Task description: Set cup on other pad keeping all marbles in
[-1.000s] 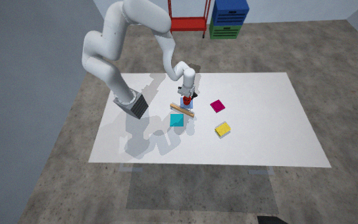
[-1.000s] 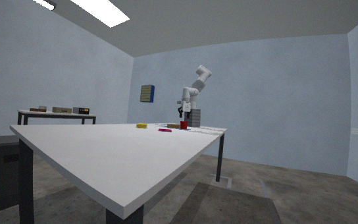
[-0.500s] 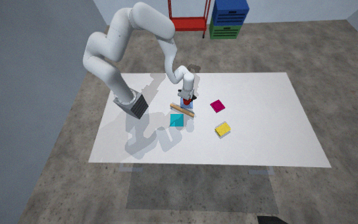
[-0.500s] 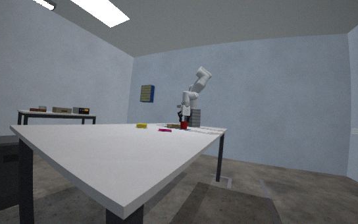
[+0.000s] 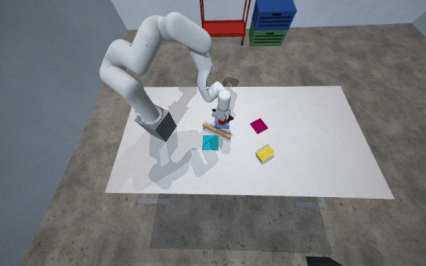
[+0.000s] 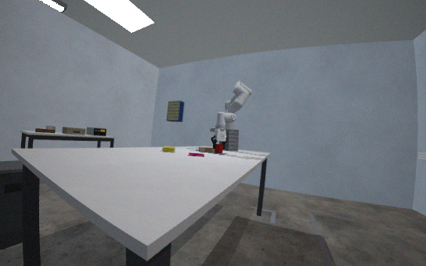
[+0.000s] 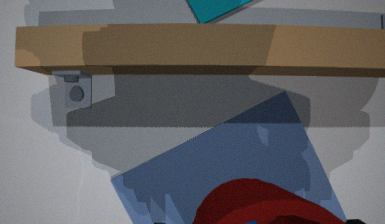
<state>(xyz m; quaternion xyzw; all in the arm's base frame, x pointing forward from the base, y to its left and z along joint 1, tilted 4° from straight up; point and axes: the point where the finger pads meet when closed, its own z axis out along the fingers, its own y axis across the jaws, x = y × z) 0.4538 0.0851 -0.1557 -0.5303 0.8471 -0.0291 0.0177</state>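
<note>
While the pincer [image 5: 222, 120] gapes released, the red cup [image 5: 222, 122] sits on its blue pad [image 7: 233, 165].

1. the rail [image 7: 193, 47] ahead of the gripper looks like matt tan wood, smooth, on grey metal-looking brackets [image 7: 75, 91].
2. the blue pad [image 7: 233, 170] just under the gripper is flat and matt, with no sheen.
3. the cup [image 7: 263, 202] is a smooth, dull red, plastic-looking.
4. the teal pad [image 7: 215, 9] beyond the rail is an even matt colour.
5. the table [image 5: 309, 117] is smooth matt white.
6. the arm [image 5: 149, 47] has a smooth white shell with a soft sheen.
7. the floor [image 5: 368, 55] looks like rough, mottled concrete.
</note>
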